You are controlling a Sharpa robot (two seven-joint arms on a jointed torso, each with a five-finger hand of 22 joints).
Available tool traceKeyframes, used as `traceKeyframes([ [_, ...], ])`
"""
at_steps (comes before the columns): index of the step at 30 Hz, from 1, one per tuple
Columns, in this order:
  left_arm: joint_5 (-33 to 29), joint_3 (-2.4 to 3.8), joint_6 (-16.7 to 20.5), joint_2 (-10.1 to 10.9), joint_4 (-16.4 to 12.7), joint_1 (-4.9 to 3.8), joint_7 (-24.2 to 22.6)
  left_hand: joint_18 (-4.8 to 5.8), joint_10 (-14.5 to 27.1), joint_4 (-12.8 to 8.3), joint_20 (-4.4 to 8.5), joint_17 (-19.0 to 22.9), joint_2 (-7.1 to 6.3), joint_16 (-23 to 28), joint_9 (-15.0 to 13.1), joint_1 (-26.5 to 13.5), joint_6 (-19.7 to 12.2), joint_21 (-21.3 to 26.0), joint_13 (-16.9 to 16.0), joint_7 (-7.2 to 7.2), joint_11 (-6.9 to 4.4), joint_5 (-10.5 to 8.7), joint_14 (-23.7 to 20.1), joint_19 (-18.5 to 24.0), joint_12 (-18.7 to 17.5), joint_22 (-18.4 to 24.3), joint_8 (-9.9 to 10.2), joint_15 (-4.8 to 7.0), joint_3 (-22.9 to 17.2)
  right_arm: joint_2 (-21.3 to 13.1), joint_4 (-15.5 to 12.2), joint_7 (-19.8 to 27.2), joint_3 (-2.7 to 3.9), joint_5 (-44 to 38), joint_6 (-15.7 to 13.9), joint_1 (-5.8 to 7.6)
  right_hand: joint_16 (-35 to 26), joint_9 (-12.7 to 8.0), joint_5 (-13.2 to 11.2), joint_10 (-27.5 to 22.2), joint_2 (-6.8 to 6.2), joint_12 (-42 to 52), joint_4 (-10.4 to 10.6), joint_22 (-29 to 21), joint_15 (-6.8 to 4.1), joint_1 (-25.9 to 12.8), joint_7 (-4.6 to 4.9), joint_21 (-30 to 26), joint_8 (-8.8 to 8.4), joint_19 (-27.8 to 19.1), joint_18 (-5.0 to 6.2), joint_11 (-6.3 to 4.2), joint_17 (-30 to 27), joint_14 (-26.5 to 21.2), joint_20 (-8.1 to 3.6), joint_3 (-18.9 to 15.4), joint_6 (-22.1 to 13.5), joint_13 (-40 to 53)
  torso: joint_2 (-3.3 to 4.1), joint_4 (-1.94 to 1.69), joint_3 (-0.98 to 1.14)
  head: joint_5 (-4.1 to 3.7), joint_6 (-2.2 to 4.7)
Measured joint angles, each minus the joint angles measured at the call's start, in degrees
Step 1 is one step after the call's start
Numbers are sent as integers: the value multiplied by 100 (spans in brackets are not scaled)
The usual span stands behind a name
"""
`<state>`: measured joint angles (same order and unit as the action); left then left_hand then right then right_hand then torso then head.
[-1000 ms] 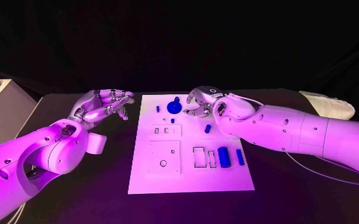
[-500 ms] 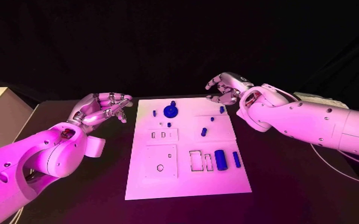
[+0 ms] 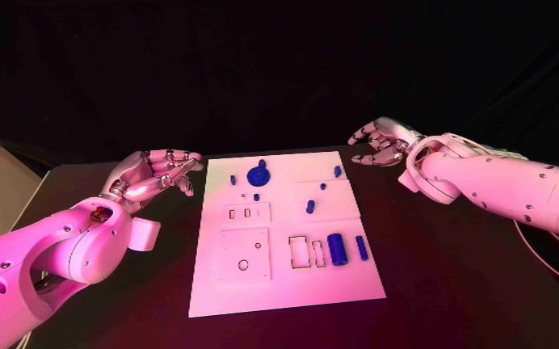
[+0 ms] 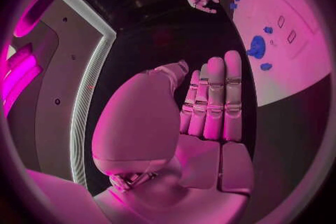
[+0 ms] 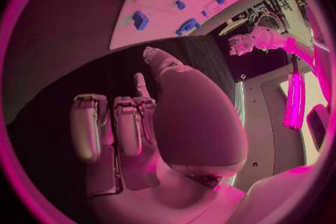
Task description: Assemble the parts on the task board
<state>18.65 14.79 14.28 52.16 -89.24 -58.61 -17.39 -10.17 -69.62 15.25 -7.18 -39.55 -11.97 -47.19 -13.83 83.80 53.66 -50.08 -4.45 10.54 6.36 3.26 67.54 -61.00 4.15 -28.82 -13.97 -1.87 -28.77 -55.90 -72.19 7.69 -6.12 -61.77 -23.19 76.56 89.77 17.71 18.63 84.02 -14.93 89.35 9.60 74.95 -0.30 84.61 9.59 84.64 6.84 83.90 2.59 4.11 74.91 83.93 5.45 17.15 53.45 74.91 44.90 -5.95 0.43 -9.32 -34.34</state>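
Head view: the left hand [image 3: 154,173] hovers beside the task board's [image 3: 279,284] far left corner, fingers loosely curled and apart, holding nothing. The right hand [image 3: 382,142] hangs off the far right corner, likewise empty. The board lies mid-worktop [image 3: 454,284], bearing blue parts (a round part [image 3: 258,176], a long cylinder [image 3: 337,249]).

Left wrist view: fingers [image 4: 217,101] straight, side by side.

Right wrist view: fingers [image 5: 115,123] curled, gripping nothing.

Small blue parts [image 3: 255,197] on the task board [image 3: 285,284] are too tiny to identify; the left arm [image 3: 47,260] runs off the frame's edge.
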Motion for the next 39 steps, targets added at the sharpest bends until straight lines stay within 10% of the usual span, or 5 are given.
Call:
traceKeyframes([
  [7, 0, -1, -3, -20, 15, 17, -2, 0, 0, 0, 0, 0, 0, 0, 0, 0, 0, 0, 0, 0, 0, 0, 0, 0, 0, 0, 0, 0, 0, 92, 139, 27, -7, -107, 203, -125, 0, -15, 0, 1, 0, -9, -12, -1, 41, 0, 22, 0, -45, 0, 0, 42, 0, -1, 0, -13, -64, 0, 6, 3, 29, -35, -34],
  [39, 2, 0, -15, -2, 24, 35, 0, 0, 0, 0, -9, 6, 0, 0, -3, 0, 0, 0, 0, 0, 0, 0, 1, 8, 0, -4, 0, -1, 0, 527, 443, -164, -10, -381, 314, -325, 0, 1, 22, 1, 115, 40, 125, -3, 40, -115, 2, 22, -20, 0, 1, 42, 0, -1, 41, -147, 40, 0, 4, 3, 10, -67, -181],
])
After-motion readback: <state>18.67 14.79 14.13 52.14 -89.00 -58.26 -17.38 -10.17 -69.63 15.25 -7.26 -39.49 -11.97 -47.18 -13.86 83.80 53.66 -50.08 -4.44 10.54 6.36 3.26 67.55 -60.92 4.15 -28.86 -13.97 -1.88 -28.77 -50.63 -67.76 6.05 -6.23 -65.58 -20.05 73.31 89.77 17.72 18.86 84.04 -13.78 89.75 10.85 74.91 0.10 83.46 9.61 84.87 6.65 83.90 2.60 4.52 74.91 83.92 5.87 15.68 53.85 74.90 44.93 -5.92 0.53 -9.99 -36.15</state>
